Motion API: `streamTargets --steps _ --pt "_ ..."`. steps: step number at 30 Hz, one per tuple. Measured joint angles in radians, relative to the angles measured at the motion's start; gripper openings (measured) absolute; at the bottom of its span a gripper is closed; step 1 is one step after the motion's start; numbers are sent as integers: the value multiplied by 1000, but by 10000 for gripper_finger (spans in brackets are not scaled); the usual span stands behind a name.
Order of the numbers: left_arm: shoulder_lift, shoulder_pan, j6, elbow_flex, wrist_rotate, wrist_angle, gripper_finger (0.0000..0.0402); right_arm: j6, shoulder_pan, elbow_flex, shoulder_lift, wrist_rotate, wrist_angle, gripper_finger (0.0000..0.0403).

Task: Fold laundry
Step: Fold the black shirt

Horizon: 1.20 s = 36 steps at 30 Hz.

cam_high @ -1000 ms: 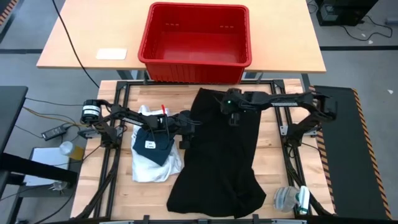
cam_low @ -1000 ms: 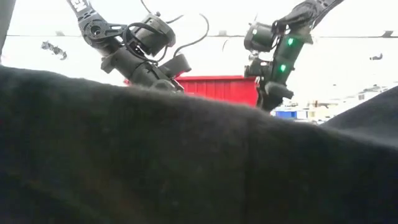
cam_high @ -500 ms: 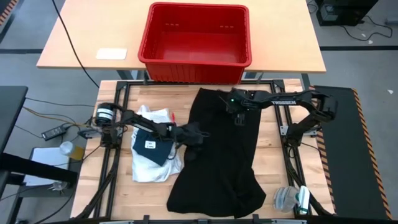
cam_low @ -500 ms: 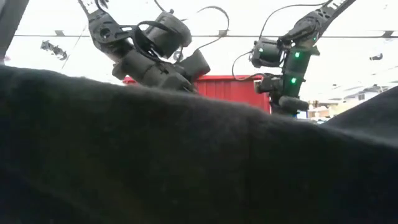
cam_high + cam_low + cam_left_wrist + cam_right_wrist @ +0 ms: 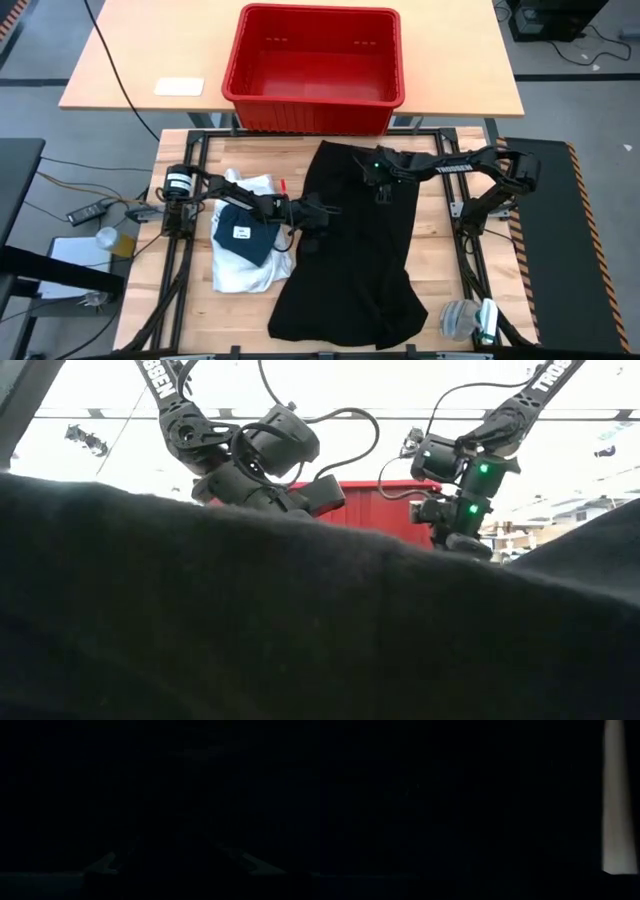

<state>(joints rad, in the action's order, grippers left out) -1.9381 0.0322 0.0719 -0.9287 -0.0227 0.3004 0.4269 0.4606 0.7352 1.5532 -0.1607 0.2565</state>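
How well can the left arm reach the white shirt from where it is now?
Probably yes. The left gripper is over the left edge of the large black garment, and the white shirt lies beside it, partly under a dark folded piece; its bare edges look free.

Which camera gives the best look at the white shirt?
The high view: the white shirt lies on the table left of the large black garment, with a dark piece on top of it. The low view is blocked by black cloth, and both wrist views are almost entirely dark.

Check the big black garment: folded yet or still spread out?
Spread out: the black garment lies flat and full-length across the table, legs toward the near edge.
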Motion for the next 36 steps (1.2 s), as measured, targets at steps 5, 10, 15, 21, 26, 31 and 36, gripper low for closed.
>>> streamTargets --steps 5,10,15,21,26,31,36 --pt "0 -2 1 0 0 -3 192 -12 -10 -9 0 -54 22 176" --pt "0 -2 10 0 0 -4 192 -5 -8 -9 0 -66 -4 175" --pt "0 -2 15 0 -1 -4 192 -7 6 -13 0 -47 -17 143" --pt "0 -2 16 1 -1 -5 192 -14 30 -73 0 -46 -66 34" --pt "2 -4 17 1 -2 -16 192 -46 39 -73 -3 -184 -77 15" --pt "3 -8 29 1 -46 -29 192 17 47 -22 -11 -422 -95 6" --pt "3 -10 29 1 -70 -32 192 169 73 -12 -11 -514 -188 7"
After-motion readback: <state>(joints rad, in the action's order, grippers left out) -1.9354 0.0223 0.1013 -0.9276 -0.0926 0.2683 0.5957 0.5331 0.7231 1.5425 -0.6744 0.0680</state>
